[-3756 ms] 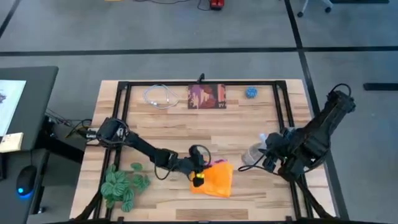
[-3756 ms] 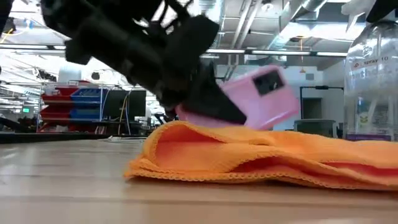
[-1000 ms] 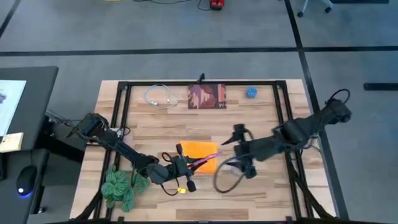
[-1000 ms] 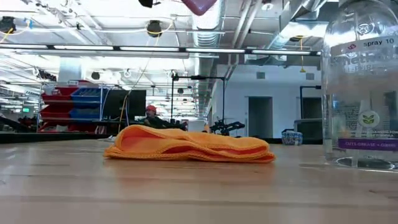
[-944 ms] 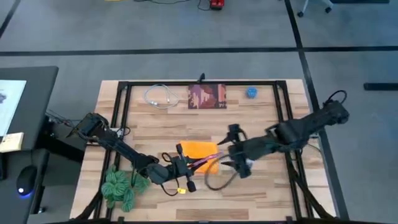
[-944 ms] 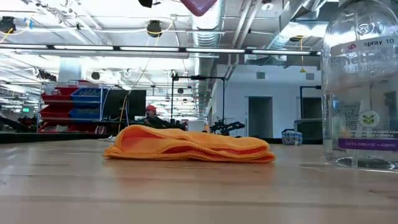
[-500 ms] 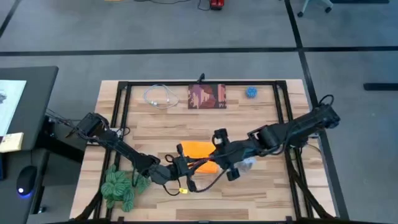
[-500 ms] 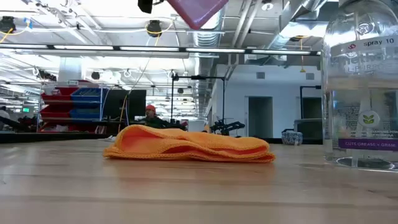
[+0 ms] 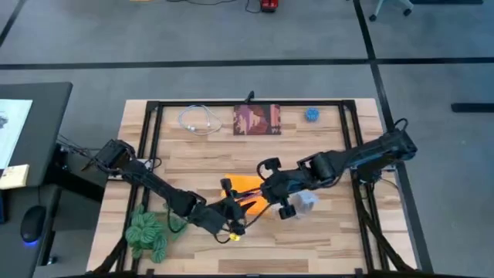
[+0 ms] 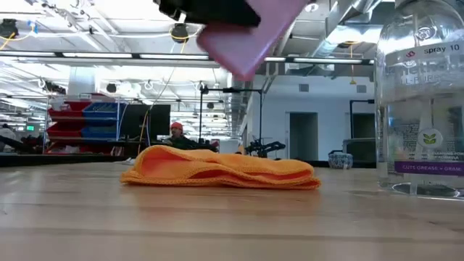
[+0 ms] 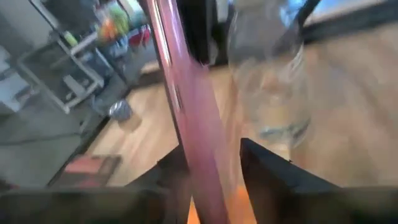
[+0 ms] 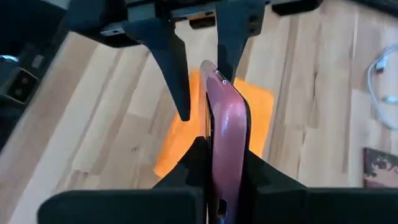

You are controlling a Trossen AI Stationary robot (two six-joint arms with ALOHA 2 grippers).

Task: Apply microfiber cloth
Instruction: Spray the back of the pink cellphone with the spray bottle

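Cloth: your microfiber cloth (image 10: 221, 168) lies bunched on the wooden table (image 9: 324, 131), mid-front, nothing touching it.
Phone: a pink phone (image 12: 225, 140) hangs above the cloth, edge-on.
Right gripper (image 12: 224, 167): you have its fingers clamped on the phone.
Left gripper (image 11: 214, 171): its jaws stand apart, either side of the phone.
Bottle: a clear spray bottle (image 10: 420, 101) stands right of the cloth.
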